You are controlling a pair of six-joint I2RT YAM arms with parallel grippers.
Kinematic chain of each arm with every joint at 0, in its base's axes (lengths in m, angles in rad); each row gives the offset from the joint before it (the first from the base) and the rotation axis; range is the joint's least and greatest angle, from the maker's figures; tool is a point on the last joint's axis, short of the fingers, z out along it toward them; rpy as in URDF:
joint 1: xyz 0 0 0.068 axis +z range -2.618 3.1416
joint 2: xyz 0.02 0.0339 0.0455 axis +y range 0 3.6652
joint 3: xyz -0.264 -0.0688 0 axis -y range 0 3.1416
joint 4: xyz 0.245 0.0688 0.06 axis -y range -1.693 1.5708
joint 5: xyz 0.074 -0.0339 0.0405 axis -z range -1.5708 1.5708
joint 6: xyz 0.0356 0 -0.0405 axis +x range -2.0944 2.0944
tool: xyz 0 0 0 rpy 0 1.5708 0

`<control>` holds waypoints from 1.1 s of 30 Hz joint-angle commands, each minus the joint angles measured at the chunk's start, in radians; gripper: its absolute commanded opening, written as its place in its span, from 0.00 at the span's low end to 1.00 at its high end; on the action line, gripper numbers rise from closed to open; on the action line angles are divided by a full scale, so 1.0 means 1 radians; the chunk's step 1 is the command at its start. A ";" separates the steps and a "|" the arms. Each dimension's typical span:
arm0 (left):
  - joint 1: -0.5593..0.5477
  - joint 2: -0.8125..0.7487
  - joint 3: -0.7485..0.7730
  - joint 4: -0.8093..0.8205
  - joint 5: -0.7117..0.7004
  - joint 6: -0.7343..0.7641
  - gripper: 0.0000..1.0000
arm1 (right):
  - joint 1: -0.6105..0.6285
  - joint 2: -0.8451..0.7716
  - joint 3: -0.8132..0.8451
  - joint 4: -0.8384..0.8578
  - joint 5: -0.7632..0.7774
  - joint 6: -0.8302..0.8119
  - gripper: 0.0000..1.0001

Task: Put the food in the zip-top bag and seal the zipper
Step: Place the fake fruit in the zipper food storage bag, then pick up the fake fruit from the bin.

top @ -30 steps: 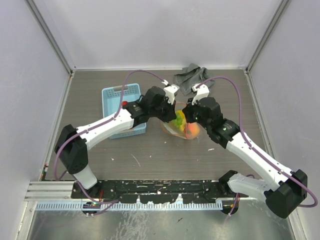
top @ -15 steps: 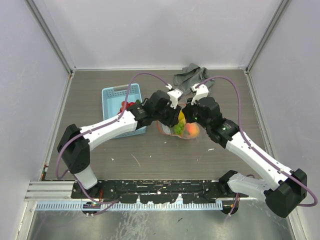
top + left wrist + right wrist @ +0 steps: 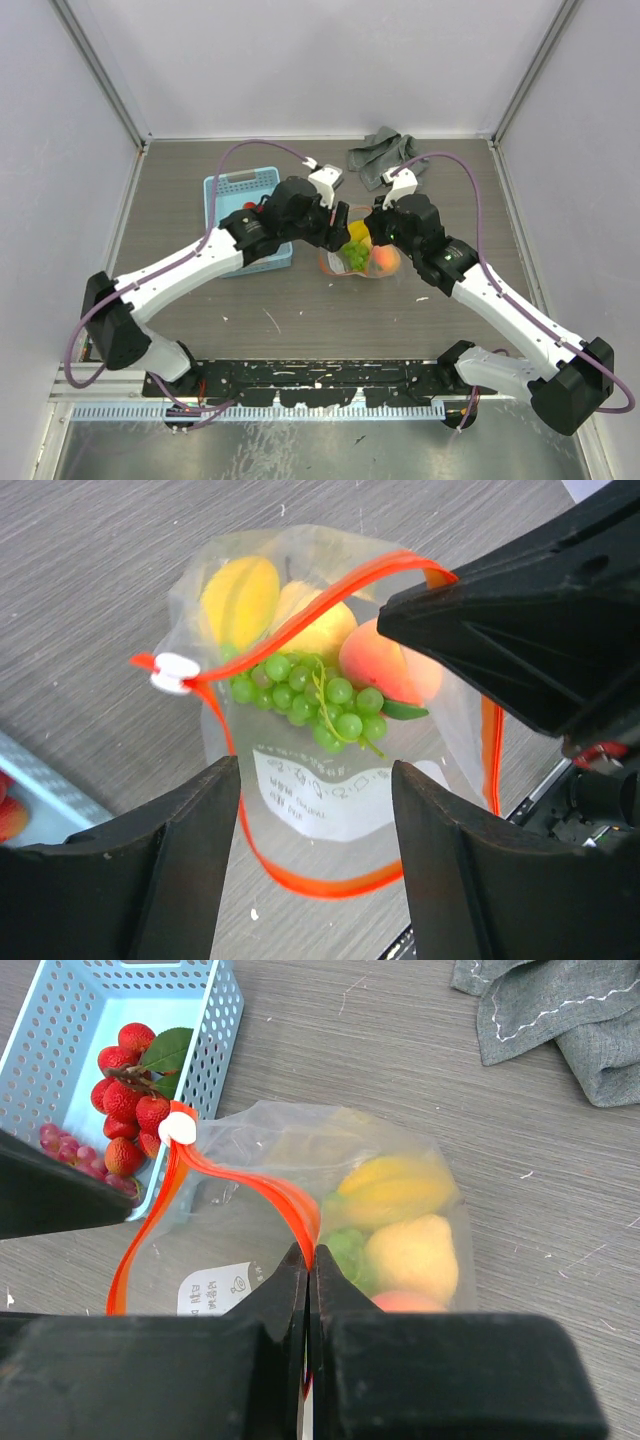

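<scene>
L gripper [image 3: 312, 780]: fingers spread wide, nothing held; hangs over zip-top bag [image 3: 440, 730], bag seen btwn them
R gripper [image 3: 308, 1255]: pinched tight on zipper [image 3: 250, 1185] at mouth edge
Bag pos: on table [image 3: 300, 300] near centre, btwn both grippers, just right of basket [image 3: 225, 190]; mouth partly open, white slider [image 3: 180, 1128] at one end of strip
In bag: lemon [image 3: 415, 1255], peach [image 3: 385, 665], green grapes [image 3: 310, 695], plus another yellow fruit, can't tell which
Not in bag: strawberries [image 3: 130, 1100] & purple grapes [image 3: 65, 1145], both in basket
Around: grey cloth [image 3: 385, 157] at far side, well apart from bag
In the way: in top view L arm lies across basket and hides most of its inside; both wrists cover bag mouth
L wrist only: green grapes clear, R finger black on strip
R wrist only: basket contents, stitching on cloth
Top only: whole layout, both arms meeting over bag
</scene>
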 commanded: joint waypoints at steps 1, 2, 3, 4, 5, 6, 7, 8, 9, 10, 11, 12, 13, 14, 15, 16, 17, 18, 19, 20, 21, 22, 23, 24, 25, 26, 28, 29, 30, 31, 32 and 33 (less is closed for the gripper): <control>0.001 -0.107 -0.020 -0.055 -0.074 -0.065 0.65 | 0.006 -0.005 0.037 0.048 0.015 -0.004 0.00; 0.001 -0.122 -0.025 -0.073 -0.088 -0.072 0.66 | 0.006 -0.005 0.035 0.048 0.017 -0.004 0.01; 0.003 -0.136 -0.030 -0.092 -0.103 -0.077 0.67 | 0.006 -0.003 0.036 0.048 0.019 -0.005 0.00; 0.007 -0.149 -0.036 -0.109 -0.120 -0.083 0.68 | 0.006 -0.002 0.036 0.047 0.022 -0.005 0.01; 0.011 -0.160 -0.043 -0.129 -0.135 -0.090 0.69 | 0.005 -0.003 0.035 0.046 0.023 -0.005 0.00; 0.018 -0.173 -0.053 -0.146 -0.151 -0.097 0.70 | 0.005 -0.002 0.034 0.046 0.024 -0.006 0.00; 0.028 -0.183 -0.061 -0.162 -0.167 -0.108 0.71 | 0.006 -0.002 0.034 0.046 0.024 -0.006 0.00; 0.039 -0.193 -0.073 -0.177 -0.176 -0.120 0.72 | 0.006 -0.003 0.032 0.047 0.024 -0.007 0.00; 0.055 -0.200 -0.087 -0.191 -0.178 -0.133 0.73 | 0.005 -0.004 0.030 0.048 0.024 -0.007 0.01; 0.070 -0.208 -0.097 -0.206 -0.176 -0.148 0.73 | 0.006 -0.003 0.029 0.048 0.026 -0.009 0.00; 0.084 -0.211 -0.105 -0.224 -0.173 -0.159 0.74 | 0.006 -0.004 0.029 0.048 0.032 -0.012 0.00; 0.097 -0.216 -0.115 -0.238 -0.171 -0.167 0.75 | 0.006 -0.004 0.028 0.045 0.039 -0.018 0.00; 0.109 -0.220 -0.125 -0.251 -0.171 -0.174 0.76 | 0.006 -0.006 0.028 0.043 0.053 -0.024 0.00; 0.127 -0.224 -0.136 -0.263 -0.171 -0.182 0.78 | 0.005 -0.007 0.030 0.039 0.079 -0.034 0.00; 0.142 -0.227 -0.147 -0.274 -0.170 -0.190 0.79 | 0.005 -0.009 0.035 0.028 0.113 -0.045 0.00; 0.158 -0.230 -0.160 -0.284 -0.167 -0.197 0.80 | 0.006 -0.011 0.040 0.021 0.141 -0.052 0.00; 0.172 -0.230 -0.173 -0.291 -0.161 -0.202 0.80 | 0.006 -0.014 0.045 0.011 0.165 -0.058 0.00; 0.185 -0.230 -0.186 -0.293 -0.158 -0.206 0.81 | 0.006 -0.017 0.049 0.004 0.185 -0.066 0.00; 0.198 -0.230 -0.201 -0.296 -0.156 -0.210 0.81 | 0.005 -0.023 0.052 -0.001 0.201 -0.072 0.00; 0.214 -0.259 -0.213 -0.299 -0.153 -0.216 0.82 | 0.005 -0.030 0.051 -0.003 0.216 -0.077 0.00; 0.230 -0.265 -0.223 -0.305 -0.151 -0.222 0.82 | 0.006 -0.037 0.049 -0.003 0.231 -0.080 0.00; 0.249 -0.266 -0.231 -0.310 -0.146 -0.229 0.82 | 0.006 -0.043 0.046 -0.002 0.245 -0.085 0.00; 0.265 -0.265 -0.239 -0.315 -0.141 -0.234 0.82 | 0.006 -0.048 0.043 0.001 0.258 -0.089 0.00; 0.283 -0.260 -0.246 -0.318 -0.132 -0.240 0.83 | 0.006 -0.051 0.041 0.003 0.271 -0.093 0.00; 0.299 -0.256 -0.252 -0.320 -0.121 -0.246 0.83 | 0.006 -0.054 0.040 0.003 0.283 -0.099 0.00; 0.313 -0.249 -0.257 -0.323 -0.108 -0.249 0.83 | 0.006 -0.055 0.039 0.005 0.301 -0.106 0.00; 0.334 -0.246 -0.268 -0.331 -0.097 -0.255 0.84 | 0.006 -0.055 0.041 0.004 0.338 -0.120 0.00; 0.341 -0.246 -0.273 -0.335 -0.095 -0.259 0.84 | 0.005 -0.056 0.043 0.003 0.363 -0.126 0.00; 0.348 -0.247 -0.277 -0.337 -0.097 -0.260 0.84 | 0.006 -0.058 0.045 0.003 0.388 -0.134 0.00; 0.352 -0.251 -0.283 -0.335 -0.099 -0.261 0.84 | 0.005 -0.062 0.045 0.002 0.410 -0.142 0.00; 0.355 -0.258 -0.289 -0.333 -0.101 -0.263 0.85 | 0.005 -0.067 0.045 0.003 0.428 -0.149 0.00; 0.357 -0.267 -0.293 -0.332 -0.106 -0.266 0.85 | 0.006 -0.071 0.042 0.006 0.441 -0.155 0.00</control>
